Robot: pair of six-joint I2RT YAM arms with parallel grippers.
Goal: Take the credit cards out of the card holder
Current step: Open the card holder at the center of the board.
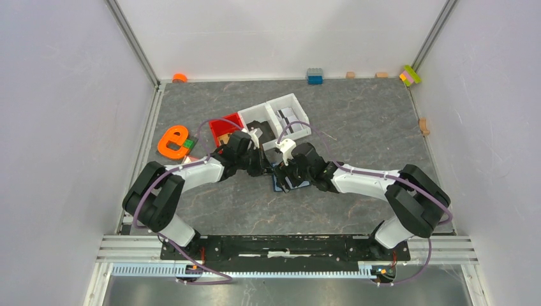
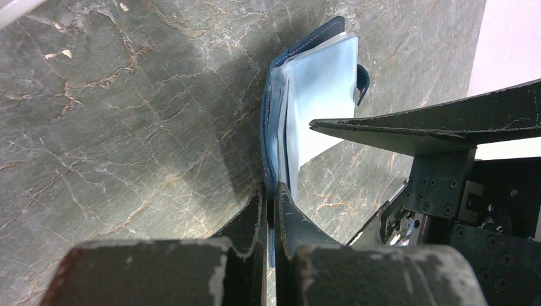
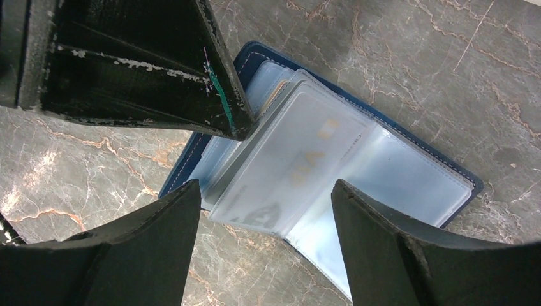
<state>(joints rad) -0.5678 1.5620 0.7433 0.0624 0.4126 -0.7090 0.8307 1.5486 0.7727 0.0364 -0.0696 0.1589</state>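
- L gripper (image 2: 270, 191): fingers pressed together, pinching the edge of the holder's (image 2: 274, 115) navy cover; that cover is lifted on edge.
- Holder lies open on the desk (image 2: 127, 127) at mid-desk, between both arms, w/ the other cover flat.
- Clear sleeves (image 2: 325, 76) fan out from the spine.
- Card (image 3: 300, 153): light, faint orange marks, inside the top sleeve, not out yet.
- R gripper (image 3: 265, 188): fingers spread wide, holding nothing, just over the near edge of the top sleeve; contact can't be told.
- Behind the arms: white bins (image 1: 284, 115), red bin (image 1: 224, 124); orange "e" (image 1: 172, 141) to the left.
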